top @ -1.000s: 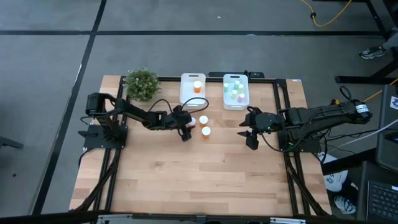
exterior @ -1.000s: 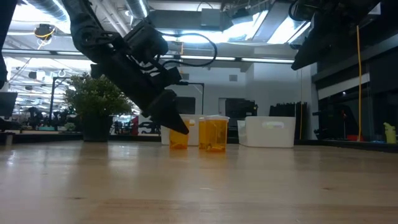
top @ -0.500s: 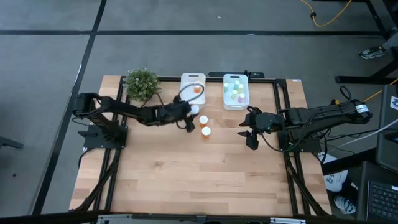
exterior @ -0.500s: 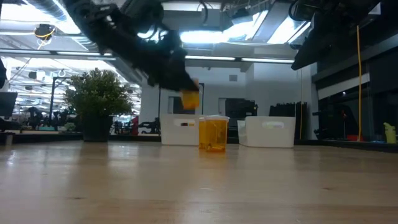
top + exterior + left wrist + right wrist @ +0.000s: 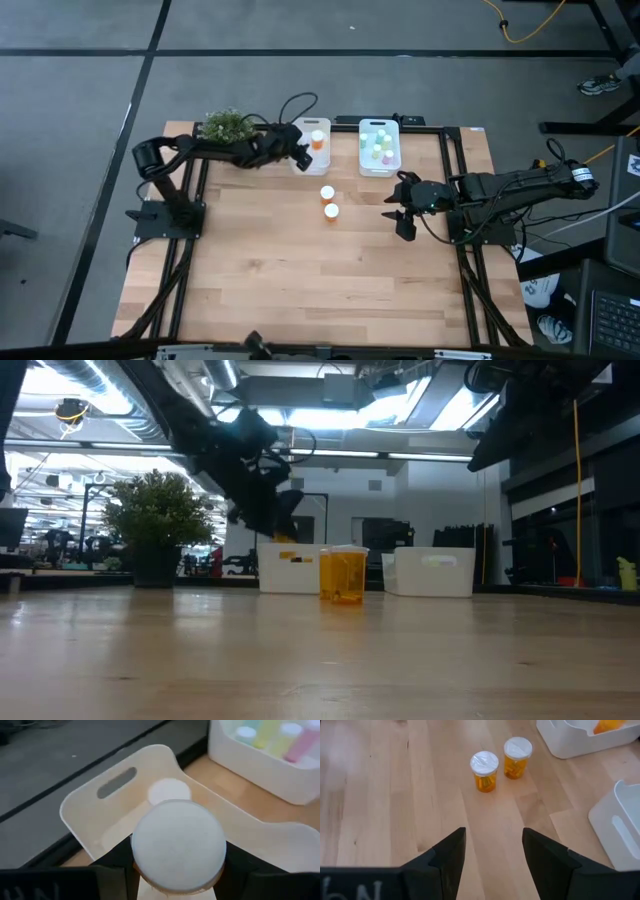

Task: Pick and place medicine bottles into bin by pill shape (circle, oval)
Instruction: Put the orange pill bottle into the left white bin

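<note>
My left gripper (image 5: 300, 157) is shut on an orange medicine bottle with a white cap (image 5: 177, 845), above the near end of the left white bin (image 5: 310, 130). One orange bottle (image 5: 318, 140) lies in that bin. Two more orange bottles (image 5: 327, 193) (image 5: 331, 211) stand upright on the table; they also show in the right wrist view (image 5: 485, 770) (image 5: 517, 751). Several pale green, yellow and pink bottles with white caps (image 5: 378, 145) sit in the right bin (image 5: 393, 162). My right gripper (image 5: 400, 212) is open and empty at the table's right. My left gripper pinches the orange bottle between its two fingers, one on each side of the body just under the white cap (image 5: 137, 867). The fingers slant down from the table's left. The bottle is lifted clear, over the bin's inside (image 5: 125, 820).
A potted green plant (image 5: 225, 127) stands at the far left corner, close behind my left arm. The two bins sit side by side at the far edge. The near half of the wooden table (image 5: 320, 290) is bare wood.
My left gripper has lifted an orange bottle off the table beside the other two and carried it up and toward the far edge, to above the left bin. The bottle is now clear of the table. The right arm has kept still.
</note>
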Tool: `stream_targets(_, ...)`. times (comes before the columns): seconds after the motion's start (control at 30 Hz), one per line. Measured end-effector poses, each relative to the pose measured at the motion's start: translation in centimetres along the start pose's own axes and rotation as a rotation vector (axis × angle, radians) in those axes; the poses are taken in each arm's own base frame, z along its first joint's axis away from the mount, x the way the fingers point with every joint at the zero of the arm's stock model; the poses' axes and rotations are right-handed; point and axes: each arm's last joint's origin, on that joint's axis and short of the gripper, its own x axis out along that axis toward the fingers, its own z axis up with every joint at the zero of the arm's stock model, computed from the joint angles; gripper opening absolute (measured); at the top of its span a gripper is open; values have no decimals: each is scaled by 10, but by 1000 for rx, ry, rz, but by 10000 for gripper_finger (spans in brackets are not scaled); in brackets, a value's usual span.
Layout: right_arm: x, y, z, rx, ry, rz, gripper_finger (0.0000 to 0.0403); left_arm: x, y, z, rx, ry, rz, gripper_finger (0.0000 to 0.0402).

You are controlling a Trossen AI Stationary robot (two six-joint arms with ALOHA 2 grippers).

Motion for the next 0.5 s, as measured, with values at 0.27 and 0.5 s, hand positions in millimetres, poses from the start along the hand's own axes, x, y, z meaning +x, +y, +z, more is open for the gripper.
stream_targets(0.27, 0, 0, 0, -23, -1, 0, 197, 18, 16, -4, -36, -14, 12, 164)
stream_targets(0.5, 0, 0, 1, -21, -13, 4, 197, 18, 14, -5, -1, -7, -1, 198)
